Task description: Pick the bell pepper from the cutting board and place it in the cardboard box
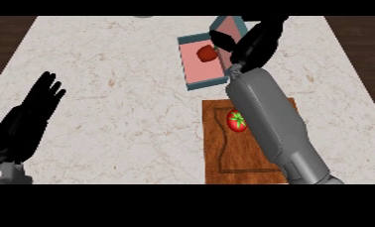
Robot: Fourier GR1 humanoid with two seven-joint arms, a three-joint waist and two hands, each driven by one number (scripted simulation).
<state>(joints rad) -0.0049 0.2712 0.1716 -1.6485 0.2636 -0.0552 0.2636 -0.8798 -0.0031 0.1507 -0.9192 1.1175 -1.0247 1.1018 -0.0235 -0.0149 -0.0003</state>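
Head view: the box [201, 65] sits on the counter [110, 72] just beyond the board [219, 156], its flaps open and its inside pink. A dark red object, which I take to be the pepper [207, 53], lies inside the box toward its far end. A red tomato [236, 121] with a green top rests on the board, partly hidden by the right forearm that crosses over it.

Judged from how things lie, the main part of the task looks done: the pepper is off the board and in the box. What seems left is only for the arm to draw clear of the box; the tomato is no part of the task and can stay where it is.

The right hand [253, 42] hangs over the far right side of the box, beside and slightly beyond the pepper. Its fingers are spread and fairly straight, one reaching out over the box's open flap, and it has hold of nothing; there is a visible gap between it and the pepper. I cannot tell whether a finger touches the flap.

The left hand [33, 109] shows at the lower left edge, well apart from box and board, fingers straight and pointing up, resting with nothing in it.
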